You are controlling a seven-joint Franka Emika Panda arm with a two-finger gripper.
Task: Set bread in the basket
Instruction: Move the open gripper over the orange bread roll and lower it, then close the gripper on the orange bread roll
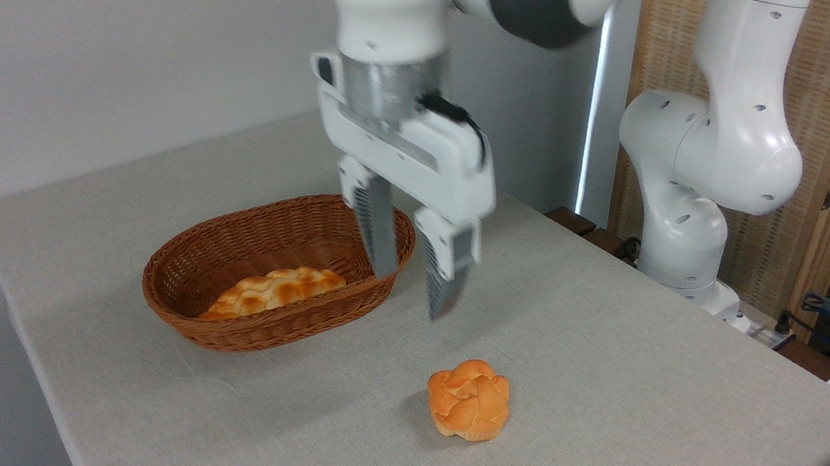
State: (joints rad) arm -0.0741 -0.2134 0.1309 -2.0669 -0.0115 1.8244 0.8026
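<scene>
Hand (412, 291) spread, empty, hanging above the desk (601, 379). Bread (469, 399) sits on the desk below and slightly right of the fingertips, untouched. Basket (176, 276) lies just left of the hand, holding a flat golden loaf (274, 293).

The hand (414, 289) is seen hanging above the worktop (601, 379), its two fingers (376, 232) pointed downward and held apart with nothing between them. Below the hand and a little to its right, the bread (469, 399) is set on the worktop, clear of both fingers. To the left of the hand, the basket (174, 291) is placed on the worktop, its right rim passing behind the left finger. Inside the basket, lower left of the hand, a flat golden loaf (274, 292) is laid along the near wall.
</scene>
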